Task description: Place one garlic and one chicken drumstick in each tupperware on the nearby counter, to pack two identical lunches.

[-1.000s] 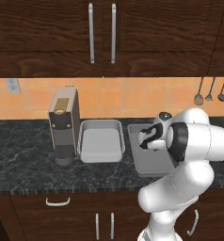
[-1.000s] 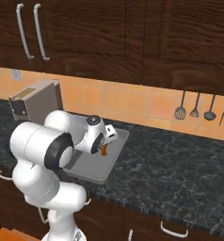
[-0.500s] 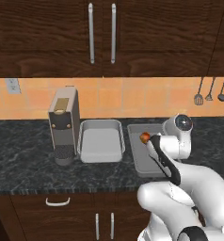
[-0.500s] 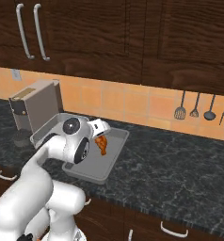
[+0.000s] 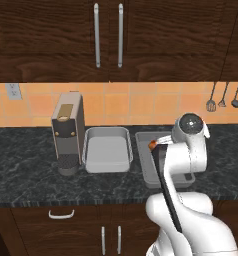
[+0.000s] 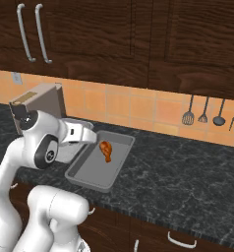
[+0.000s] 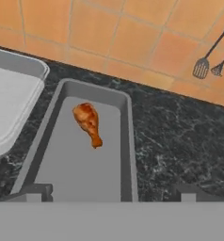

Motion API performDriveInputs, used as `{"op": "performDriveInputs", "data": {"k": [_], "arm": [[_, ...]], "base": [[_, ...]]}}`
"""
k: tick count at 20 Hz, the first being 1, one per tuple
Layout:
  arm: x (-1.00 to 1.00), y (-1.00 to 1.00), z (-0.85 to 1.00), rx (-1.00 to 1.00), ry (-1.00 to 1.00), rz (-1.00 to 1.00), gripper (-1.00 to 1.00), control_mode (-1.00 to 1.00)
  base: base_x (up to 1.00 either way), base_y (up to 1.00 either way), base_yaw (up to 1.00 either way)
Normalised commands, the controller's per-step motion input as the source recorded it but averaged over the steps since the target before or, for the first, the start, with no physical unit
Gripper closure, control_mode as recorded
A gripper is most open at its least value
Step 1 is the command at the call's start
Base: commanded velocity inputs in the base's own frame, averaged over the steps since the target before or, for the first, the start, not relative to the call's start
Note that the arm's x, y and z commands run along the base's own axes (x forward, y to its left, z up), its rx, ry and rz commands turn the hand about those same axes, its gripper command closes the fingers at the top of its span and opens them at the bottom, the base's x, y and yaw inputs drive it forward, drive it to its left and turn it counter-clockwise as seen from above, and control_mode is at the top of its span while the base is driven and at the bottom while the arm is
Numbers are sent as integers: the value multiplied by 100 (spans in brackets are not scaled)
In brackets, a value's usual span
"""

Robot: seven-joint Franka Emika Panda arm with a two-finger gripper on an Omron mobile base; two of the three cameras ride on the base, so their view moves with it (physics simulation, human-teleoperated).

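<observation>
A browned chicken drumstick lies loose in the far half of the darker grey tupperware, also seen as drumstick in tupperware on the speckled counter. To its left sits the pale tupperware, holding nothing that I can see. My gripper hangs open above the near end of the darker tupperware, nothing between its fingertips. The arm covers much of that tupperware in the left base view. Garlic is out of view.
A tall grey-and-black coffee machine stands left of the pale tupperware. Kitchen utensils hang on the orange tiled wall at the right. Dark cabinets sit above, and drawers with silver handles below.
The gripper opened and let go of the drumstick, which now lies in the darker tupperware. The hand has pulled back toward the tupperware's near end.
</observation>
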Motion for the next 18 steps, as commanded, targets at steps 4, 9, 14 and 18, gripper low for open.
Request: {"op": "performDriveInputs", "data": {"k": [4, 9, 14, 18], "arm": [[-91, 4, 1, 29, 2, 0, -100, -100], [-73, -1, -66, 6, -5, 13, -100, -100], [-68, 10, -14, 0, -11, 14, -100, -100], [-19, 1, -3, 0, -3, 5, -100, 100]], "base": [[0, 0, 0], [0, 0, 0], [0, 0, 0], [-71, -3, 10]]}}
